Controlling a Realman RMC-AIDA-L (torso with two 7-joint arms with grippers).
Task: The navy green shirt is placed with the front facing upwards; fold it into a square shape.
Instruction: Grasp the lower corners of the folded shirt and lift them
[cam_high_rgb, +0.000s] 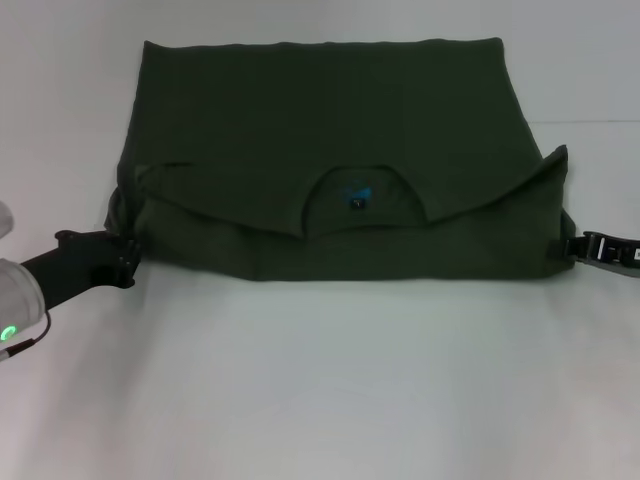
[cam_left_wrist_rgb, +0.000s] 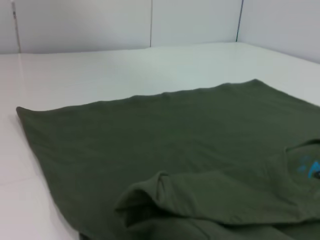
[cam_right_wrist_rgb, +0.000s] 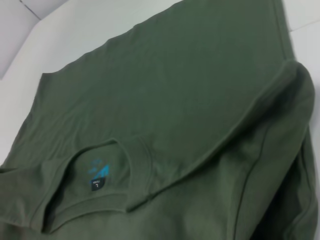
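The navy green shirt (cam_high_rgb: 320, 100) lies on the white table (cam_high_rgb: 320, 380), folded across so its near part lies doubled over. The round neck with the small blue label (cam_high_rgb: 355, 195) faces up at the middle of the folded-over layer. The chest lettering is hidden. My left gripper (cam_high_rgb: 125, 262) is at the shirt's near left edge, touching the cloth. My right gripper (cam_high_rgb: 572, 247) is at the near right edge, against the cloth. The shirt fills the left wrist view (cam_left_wrist_rgb: 175, 135) and the right wrist view (cam_right_wrist_rgb: 190, 75), where the label (cam_right_wrist_rgb: 97, 175) shows too.
White table surface runs in front of the shirt and around it. White wall panels (cam_left_wrist_rgb: 150, 22) stand behind the table in the left wrist view. A raised fold of cloth (cam_high_rgb: 555, 160) sticks up at the shirt's right side.
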